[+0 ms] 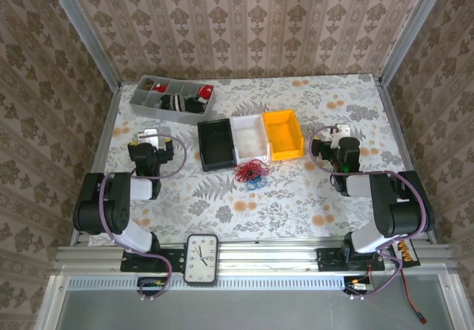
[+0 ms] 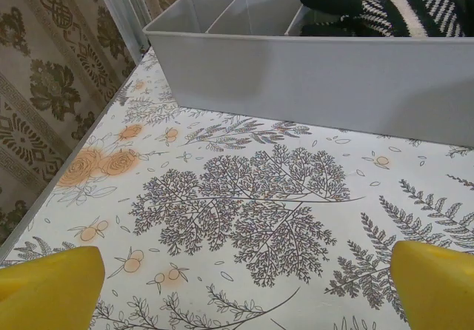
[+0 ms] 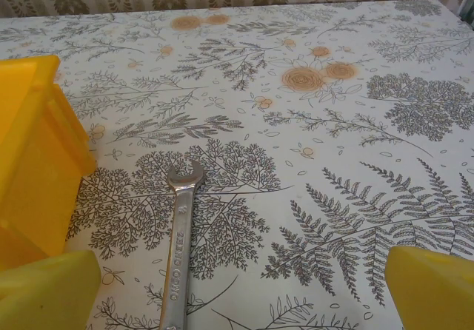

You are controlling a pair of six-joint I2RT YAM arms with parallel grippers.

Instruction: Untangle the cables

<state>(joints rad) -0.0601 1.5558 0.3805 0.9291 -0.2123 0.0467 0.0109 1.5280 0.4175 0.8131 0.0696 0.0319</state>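
My left tool (image 2: 241, 294) stands fully open, its yellow fingertips (image 2: 46, 289) wide apart and holding nothing. It points across the bench (image 2: 244, 197) at the near wall of the grey divided tray (image 2: 318, 86). One compartment of that tray holds a black-and-white striped item (image 2: 385, 4).

My right tool (image 3: 237, 291) is likewise fully open and empty. A wrench (image 3: 178, 248) lies flat on the bench beneath it, nearer the left finger. The yellow bin (image 3: 29, 160) stands just beside the tool on its left.

The cables (image 1: 252, 173), a curly bundle of red and blue, lie on the bench near its middle. They sit just in front of the white bin (image 1: 249, 139) and the black bin (image 1: 215, 143), well apart from both tools.
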